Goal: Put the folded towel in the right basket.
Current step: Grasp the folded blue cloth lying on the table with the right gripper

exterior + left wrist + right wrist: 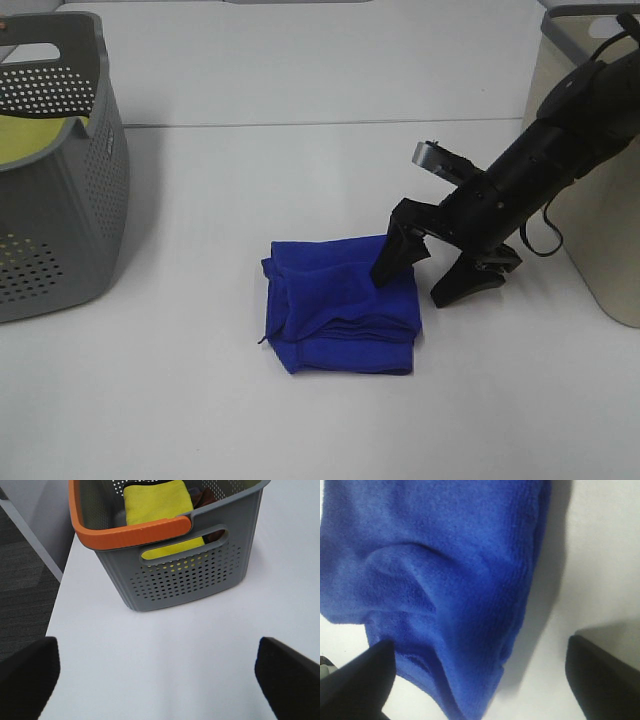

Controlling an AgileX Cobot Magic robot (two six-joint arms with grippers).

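The folded blue towel (340, 305) lies on the white table near the middle. My right gripper (415, 287) is open at the towel's right edge, one finger resting on the cloth and the other on the bare table beside it. In the right wrist view the towel (445, 580) covers only the left part of the space between the spread fingers (355, 685) of the gripper (480, 647). The beige right basket (600, 260) stands at the table's right edge behind the arm. My left gripper (157, 650) is open and empty over bare table; it is out of the exterior view.
A grey perforated basket (60, 230) with a yellow cloth (35, 140) inside stands at the left. The left wrist view shows it (185, 575) with an orange handle (130, 532), close to the table's edge above the dark floor.
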